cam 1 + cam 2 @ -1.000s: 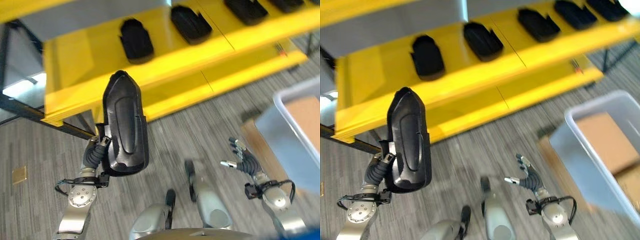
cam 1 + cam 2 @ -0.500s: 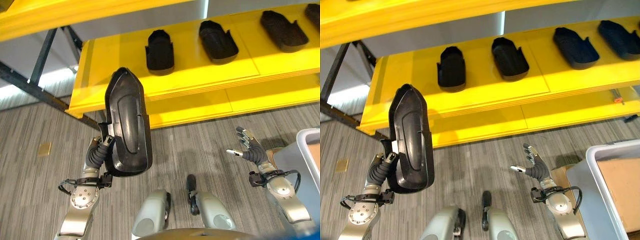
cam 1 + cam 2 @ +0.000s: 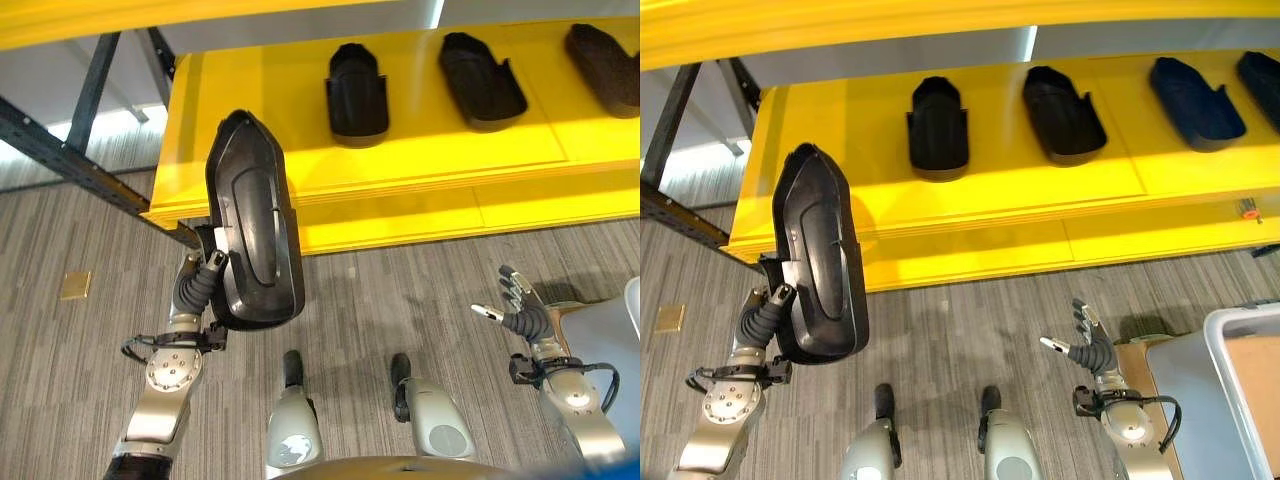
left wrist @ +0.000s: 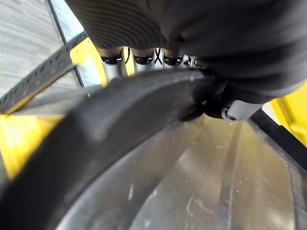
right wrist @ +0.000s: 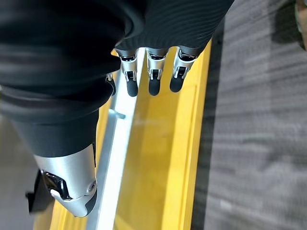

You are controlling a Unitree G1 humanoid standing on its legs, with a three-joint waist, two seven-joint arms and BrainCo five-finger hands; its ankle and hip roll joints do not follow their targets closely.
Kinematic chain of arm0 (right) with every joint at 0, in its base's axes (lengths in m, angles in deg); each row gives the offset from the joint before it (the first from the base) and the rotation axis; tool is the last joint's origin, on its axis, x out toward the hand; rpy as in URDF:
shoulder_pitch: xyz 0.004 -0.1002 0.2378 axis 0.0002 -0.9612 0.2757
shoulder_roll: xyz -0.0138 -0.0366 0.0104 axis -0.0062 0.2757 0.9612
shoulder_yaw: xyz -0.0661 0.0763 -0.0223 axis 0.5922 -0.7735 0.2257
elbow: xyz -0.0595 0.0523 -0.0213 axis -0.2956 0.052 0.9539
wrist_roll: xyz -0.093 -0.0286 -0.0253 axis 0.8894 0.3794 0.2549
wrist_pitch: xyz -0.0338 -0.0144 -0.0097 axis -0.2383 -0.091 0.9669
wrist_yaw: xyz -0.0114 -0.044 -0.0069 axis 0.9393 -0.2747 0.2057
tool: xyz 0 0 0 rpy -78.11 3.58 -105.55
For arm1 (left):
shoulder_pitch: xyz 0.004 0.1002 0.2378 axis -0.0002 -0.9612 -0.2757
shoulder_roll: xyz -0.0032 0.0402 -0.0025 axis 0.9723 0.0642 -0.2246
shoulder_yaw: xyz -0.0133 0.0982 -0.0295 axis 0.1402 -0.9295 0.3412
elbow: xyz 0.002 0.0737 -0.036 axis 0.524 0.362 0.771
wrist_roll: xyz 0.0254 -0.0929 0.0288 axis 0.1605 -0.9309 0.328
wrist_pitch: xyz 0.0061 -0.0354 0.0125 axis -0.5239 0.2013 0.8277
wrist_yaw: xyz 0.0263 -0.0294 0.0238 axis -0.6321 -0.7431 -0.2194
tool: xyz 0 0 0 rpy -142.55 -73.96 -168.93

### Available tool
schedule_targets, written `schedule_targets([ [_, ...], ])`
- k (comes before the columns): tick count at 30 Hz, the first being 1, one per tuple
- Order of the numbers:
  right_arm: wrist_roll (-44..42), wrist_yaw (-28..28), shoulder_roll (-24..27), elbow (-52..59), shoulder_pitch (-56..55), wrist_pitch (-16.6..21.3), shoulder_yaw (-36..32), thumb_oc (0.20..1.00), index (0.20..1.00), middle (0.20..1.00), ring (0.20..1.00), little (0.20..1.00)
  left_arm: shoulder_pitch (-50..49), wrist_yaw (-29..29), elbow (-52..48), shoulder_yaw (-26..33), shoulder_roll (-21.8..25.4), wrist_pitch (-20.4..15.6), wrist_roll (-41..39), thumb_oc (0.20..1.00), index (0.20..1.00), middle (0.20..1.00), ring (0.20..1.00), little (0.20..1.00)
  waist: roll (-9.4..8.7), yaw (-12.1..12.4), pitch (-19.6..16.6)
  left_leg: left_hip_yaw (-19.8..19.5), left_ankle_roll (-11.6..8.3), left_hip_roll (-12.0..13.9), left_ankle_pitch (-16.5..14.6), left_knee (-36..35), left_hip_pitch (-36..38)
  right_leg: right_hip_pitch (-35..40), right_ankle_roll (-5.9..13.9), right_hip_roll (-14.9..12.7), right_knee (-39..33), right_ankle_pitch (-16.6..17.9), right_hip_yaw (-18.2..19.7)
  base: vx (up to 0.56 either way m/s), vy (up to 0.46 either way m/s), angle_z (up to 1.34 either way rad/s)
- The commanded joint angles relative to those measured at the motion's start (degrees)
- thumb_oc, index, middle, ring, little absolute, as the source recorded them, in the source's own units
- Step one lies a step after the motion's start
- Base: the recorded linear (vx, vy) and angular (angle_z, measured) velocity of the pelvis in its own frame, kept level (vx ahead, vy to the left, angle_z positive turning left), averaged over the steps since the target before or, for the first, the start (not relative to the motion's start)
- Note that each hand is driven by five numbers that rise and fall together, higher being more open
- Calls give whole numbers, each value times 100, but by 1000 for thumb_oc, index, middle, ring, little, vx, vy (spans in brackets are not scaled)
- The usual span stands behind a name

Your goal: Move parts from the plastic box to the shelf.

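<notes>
My left hand (image 3: 197, 290) is shut on a long black moulded plastic part (image 3: 252, 222), held upright in front of the yellow shelf (image 3: 440, 170), near its left end. In the left wrist view the part's rim (image 4: 120, 124) runs under my curled fingers (image 4: 136, 58). Several matching black parts (image 3: 356, 93) lie in a row on the shelf top. My right hand (image 3: 520, 308) hangs low at the right with fingers spread and nothing in it; its fingers (image 5: 153, 79) are straight in the right wrist view. The grey plastic box (image 3: 1238, 385) stands at the lower right.
A second yellow shelf level (image 3: 840, 25) runs above. Dark metal frame bars (image 3: 70, 160) slant down at the left of the shelf. Grey striped carpet (image 3: 400, 290) lies below. Brown cardboard (image 3: 1260, 370) shows inside the box.
The camera has shifted, so the shelf now sits further right and the box further toward the edge. My left hand still holds the part upright, closer to the shelf's left end. The right hand stays low and open.
</notes>
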Motion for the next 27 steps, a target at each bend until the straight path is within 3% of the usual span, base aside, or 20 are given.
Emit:
schedule_targets([
  [1,127,-43,59,251,186,227,132,1000,1000,1000,1000,1000,-272,245,-559,346,255,-403,31,200,200,200,200,200,-36,32,-386,-68,-34,415,324,182,-370,987,431,-541,-711,118,187,108,137,1],
  [8,218,7,91,236,545,180,357,1000,1000,1000,1000,1000,-43,419,-586,355,351,-357,110,200,200,200,200,200,-228,106,-519,-119,165,149,-117,670,-725,998,602,-799,-959,358,173,90,136,9],
  [10,168,3,72,236,751,181,432,1000,1000,1000,1000,1000,159,417,-620,241,421,-346,182,200,200,200,200,200,-280,166,-513,-299,440,-256,-629,1230,-986,997,662,-1033,-643,554,195,145,336,9],
  [15,95,11,-36,148,834,185,529,1000,1000,1000,1000,1000,244,368,-554,93,395,-320,199,200,200,200,200,200,-171,73,-491,-445,854,-721,-755,1015,-719,382,413,-985,558,1623,913,68,249,35],
  [17,85,4,-82,135,881,189,612,1000,1000,1000,1000,1000,324,301,-527,7,392,-281,216,200,200,200,200,200,1,-26,-311,-468,1033,-885,-783,733,-275,-16,253,-744,1392,1747,1085,118,357,26],
  [18,90,0,-105,121,916,181,639,1000,1000,1000,1000,1000,356,284,-517,-5,381,-265,224,200,200,200,200,200,42,-31,-303,-440,1060,-906,-773,593,-153,-190,241,-735,1372,1722,1010,158,273,24],
  [19,82,-4,-109,100,968,173,651,1000,1000,1000,1000,1000,394,271,-516,-7,377,-270,235,200,200,200,200,200,32,-61,-285,-389,1054,-933,-823,424,60,-350,243,-666,1158,1514,893,99,99,11],
  [20,81,-4,-109,98,975,173,652,1000,1000,1000,1000,1000,398,270,-514,-5,377,-270,235,200,200,200,200,200,35,-61,-286,-387,1052,-929,-794,397,63,-352,236,-661,1138,1534,889,203,-20,-24],
  [21,68,7,-64,96,1044,165,647,1000,1000,1000,1000,1000,417,256,-529,0,388,-291,202,200,200,200,200,200,-45,-119,-276,-329,978,-947,-859,244,254,-560,333,-557,247,1324,678,199,-91,-17],
  [24,220,-3,40,34,1230,145,694,1000,1000,1000,1000,1000,377,285,-528,45,332,-313,87,200,200,200,200,200,-126,-120,-189,-200,786,-769,-1092,307,516,-568,643,-840,-1078,1551,12,239,-134,-28],
  [25,271,0,60,25,1327,138,727,1000,1000,1000,1000,1000,358,309,-530,52,267,-324,63,200,200,200,200,200,-150,-42,-133,-110,683,-608,-1278,469,609,-520,767,-971,-1394,1647,-481,337,-339,-23],
  [26,290,31,133,110,1220,155,680,1000,1000,1000,1000,1000,320,282,-576,-25,149,-348,176,200,200,200,200,200,-277,-14,-215,-139,570,-554,-1357,690,578,-209,694,-845,-1347,1516,-233,264,-289,-9],
  [27,289,31,132,110,1223,155,679,1000,1000,1000,1000,1000,324,284,-575,-25,150,-348,178,200,200,200,200,200,-299,-18,-232,-136,574,-580,-1321,674,553,-241,692,-869,-1351,1534,-224,309,-389,-32],
])
